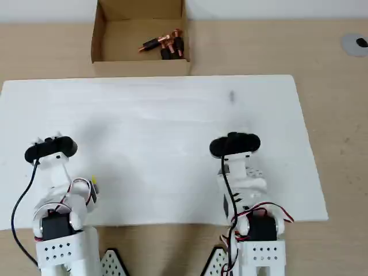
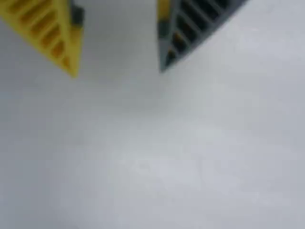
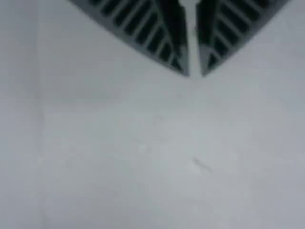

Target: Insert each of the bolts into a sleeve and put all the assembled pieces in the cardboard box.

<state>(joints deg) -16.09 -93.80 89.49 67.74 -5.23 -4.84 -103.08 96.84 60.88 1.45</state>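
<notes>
The cardboard box (image 1: pixel 106 26) stands at the far edge of the table, beyond the white mat (image 1: pixel 155 126). Inside it lie several assembled pieces (image 1: pixel 165 45), copper bolts in black sleeves, bunched at its near right corner. My left gripper (image 2: pixel 116 71) hangs open over bare mat, one yellow finger (image 2: pixel 50 33) and one dark finger (image 2: pixel 190 28) wide apart, nothing between them. My right gripper (image 3: pixel 193 74) is shut, its dark fingers (image 3: pixel 143 33) nearly touching, holding nothing. Both arms are drawn back near the mat's front edge, the left arm (image 1: pixel 52 150) at the left, the right arm (image 1: pixel 234 145) at the middle right.
A grey disc (image 1: pixel 355 43) lies on the wooden table at the far right. Two white plates with holes and black edges sit between the arm bases at the front edge. A faint dark mark (image 1: pixel 232 96) shows on the mat.
</notes>
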